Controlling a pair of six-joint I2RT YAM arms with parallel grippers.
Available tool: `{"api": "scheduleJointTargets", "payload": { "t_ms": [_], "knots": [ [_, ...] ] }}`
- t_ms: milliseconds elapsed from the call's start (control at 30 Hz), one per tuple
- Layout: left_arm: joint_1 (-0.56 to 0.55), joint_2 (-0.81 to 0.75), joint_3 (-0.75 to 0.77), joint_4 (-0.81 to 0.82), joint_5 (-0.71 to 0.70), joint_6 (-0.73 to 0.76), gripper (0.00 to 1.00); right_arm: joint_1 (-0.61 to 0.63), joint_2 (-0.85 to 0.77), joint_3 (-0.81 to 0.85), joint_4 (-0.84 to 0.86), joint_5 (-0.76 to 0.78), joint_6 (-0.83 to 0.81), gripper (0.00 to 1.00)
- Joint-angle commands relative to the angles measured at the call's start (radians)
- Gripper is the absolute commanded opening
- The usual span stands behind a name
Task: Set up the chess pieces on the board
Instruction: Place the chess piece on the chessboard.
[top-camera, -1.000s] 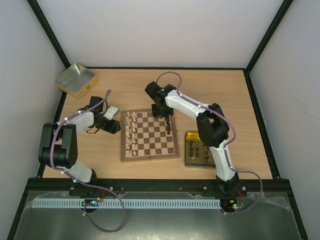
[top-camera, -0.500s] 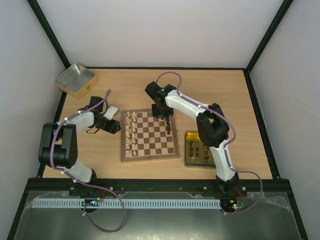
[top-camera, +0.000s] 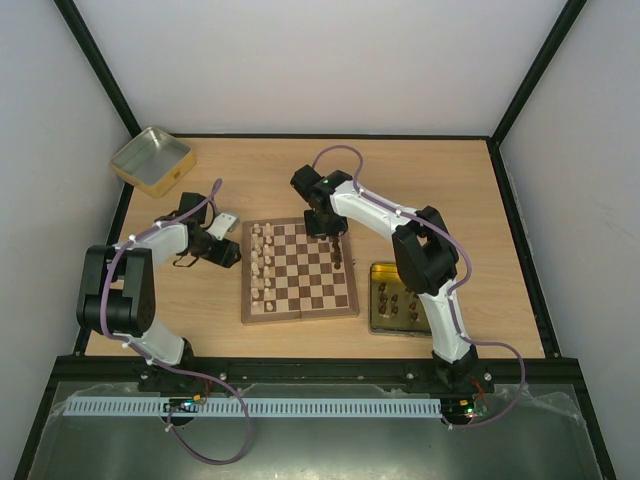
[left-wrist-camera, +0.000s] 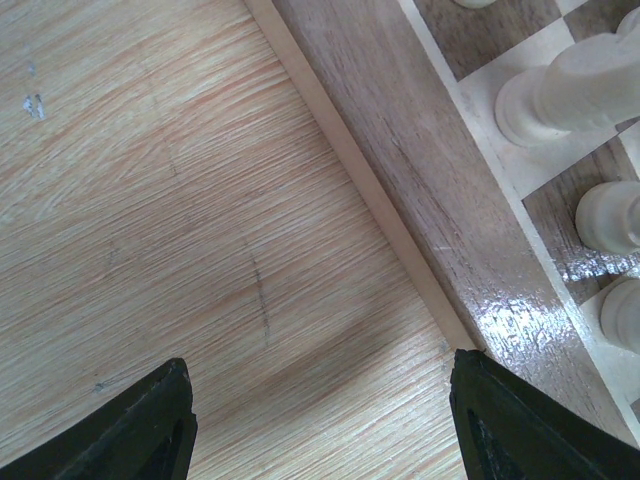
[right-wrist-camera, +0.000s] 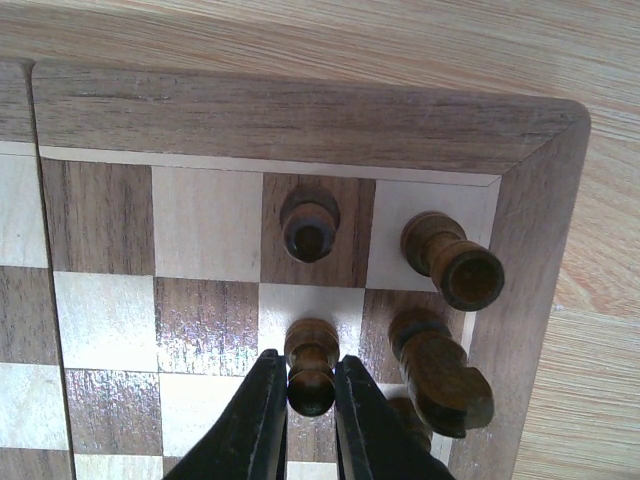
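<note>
The board (top-camera: 300, 314) lies mid-table with cream pieces (top-camera: 264, 262) lined up along its left side. A few dark pieces stand at its far right corner. In the right wrist view my right gripper (right-wrist-camera: 311, 395) is shut on a dark pawn (right-wrist-camera: 311, 372) whose base rests on a light square. A second dark pawn (right-wrist-camera: 309, 228), a rook (right-wrist-camera: 452, 262) and a knight (right-wrist-camera: 440, 370) stand close by. In the top view the right gripper (top-camera: 324, 232) is over that corner. My left gripper (top-camera: 227, 238) is open and empty beside the board's left rim (left-wrist-camera: 450, 170), low over the table, as its wrist view (left-wrist-camera: 320, 420) shows.
A gold tin (top-camera: 374, 300) holding several dark pieces sits right of the board. Another gold tin (top-camera: 150, 160) stands at the far left corner. Cream pieces (left-wrist-camera: 570, 90) stand just inside the rim near the left gripper.
</note>
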Motion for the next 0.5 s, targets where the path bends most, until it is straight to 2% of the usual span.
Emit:
{"api": "scheduleJointTargets", "payload": {
  "t_ms": [0,333,467],
  "knots": [
    [0.006,-0.013,-0.006,-0.016,0.017,0.0,0.7,0.004,0.002,-0.01,-0.022,0.0,-0.011,0.11],
    [0.008,-0.013,-0.006,-0.015,0.017,0.0,0.7,0.005,-0.007,-0.011,-0.022,-0.009,-0.011,0.11],
    [0.008,-0.014,-0.007,-0.015,0.016,0.0,0.7,0.004,-0.011,-0.01,-0.024,0.0,-0.009,0.15]
  ]
}}
